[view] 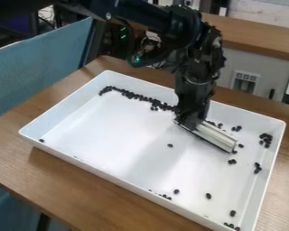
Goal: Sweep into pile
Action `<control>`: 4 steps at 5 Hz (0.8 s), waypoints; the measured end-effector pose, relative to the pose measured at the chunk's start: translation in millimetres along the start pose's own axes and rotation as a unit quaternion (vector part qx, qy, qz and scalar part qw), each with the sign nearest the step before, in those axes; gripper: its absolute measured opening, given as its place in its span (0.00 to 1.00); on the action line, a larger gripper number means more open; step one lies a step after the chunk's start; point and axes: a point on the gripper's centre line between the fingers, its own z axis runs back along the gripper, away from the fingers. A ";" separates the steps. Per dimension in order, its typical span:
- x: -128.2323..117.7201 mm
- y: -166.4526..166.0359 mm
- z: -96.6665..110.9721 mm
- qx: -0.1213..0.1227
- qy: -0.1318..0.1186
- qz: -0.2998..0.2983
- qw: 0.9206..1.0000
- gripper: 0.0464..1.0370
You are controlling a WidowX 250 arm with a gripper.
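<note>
Although a good share of the dark beans (135, 96) lies gathered in a long band, the sweeping looks only partly done, perhaps about halfway. That band runs along the far wall of the white tray (119, 140), from near its far left corner towards the claw (190, 122), and it is drawn out more like a line than heaped into a single mound. The claw hangs over the far half of the tray, clenched on a pale, long-edged sweeping tool (214, 134), which slants down towards the right side with its lower edge at or just above the tray floor.

What remains is mostly on the right and near sides. A few beans sit just behind the tool and around its outer end, a small cluster rests close to the right wall, and another little group lies nearer the camera from it. One bean lies alone near the middle, several more are scattered across the near part, some gather against the near wall and in the near corner, and a lone one sits by the left corner. The tray stands on the wooden table (11, 140). To finish, these stragglers probably need bringing over to the band, and the band itself drawing together into a compact pile
</note>
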 end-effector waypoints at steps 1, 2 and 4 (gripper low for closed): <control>1.0 -3.7 10.0 -0.010 -0.001 0.000 1.000 0.32; 7.0 2.2 47.3 -0.041 -0.007 0.008 0.999 0.32; 33.2 56.0 73.0 -0.025 0.001 0.012 1.000 0.32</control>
